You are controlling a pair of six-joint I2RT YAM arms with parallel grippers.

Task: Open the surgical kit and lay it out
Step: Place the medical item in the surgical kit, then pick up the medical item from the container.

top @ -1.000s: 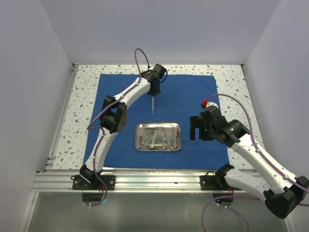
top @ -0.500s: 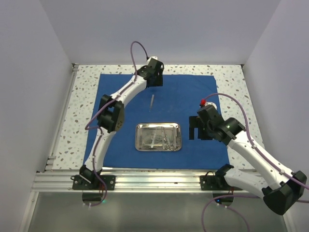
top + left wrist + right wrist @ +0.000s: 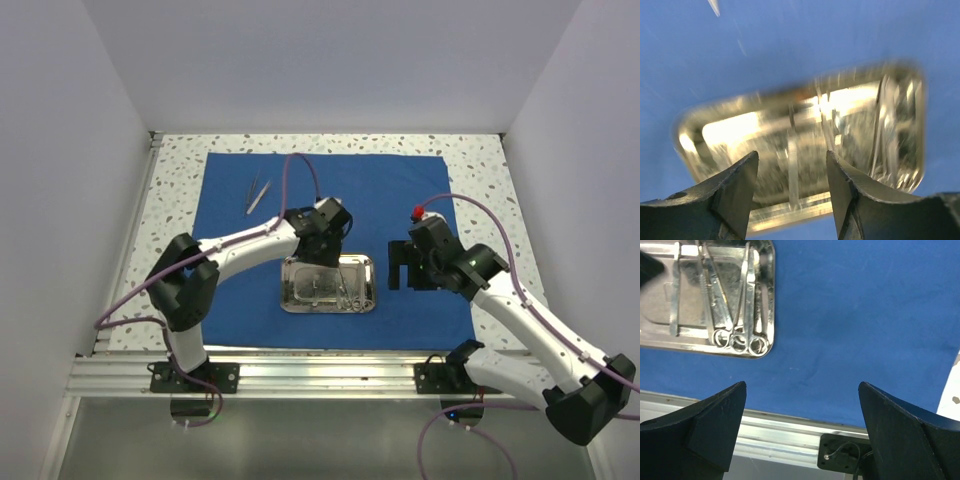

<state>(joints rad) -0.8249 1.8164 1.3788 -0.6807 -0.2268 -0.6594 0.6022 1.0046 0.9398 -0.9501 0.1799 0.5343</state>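
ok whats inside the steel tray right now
In the tray lie thin silver ring-handled tools side by side, with a straight tool apart from them. The left gripper hangs over the tray's far edge and hides whatever lies there.

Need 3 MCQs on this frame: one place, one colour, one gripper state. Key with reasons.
1. Where do the loose tweezers lie relative to the tray?
A. Inside it
B. On the cloth, beyond its far-left corner
C. Under it

2. Cloth colour?
A. Green
B. Blue
C. White

3. The right gripper is:
A. Open and empty
B. Shut on scissors
C. Shut on the tray rim

Key:
1. B, the tweezers rest on bare cloth apart from the tray.
2. B, both views show it blue.
3. A, its fingers stand wide apart with only cloth between.
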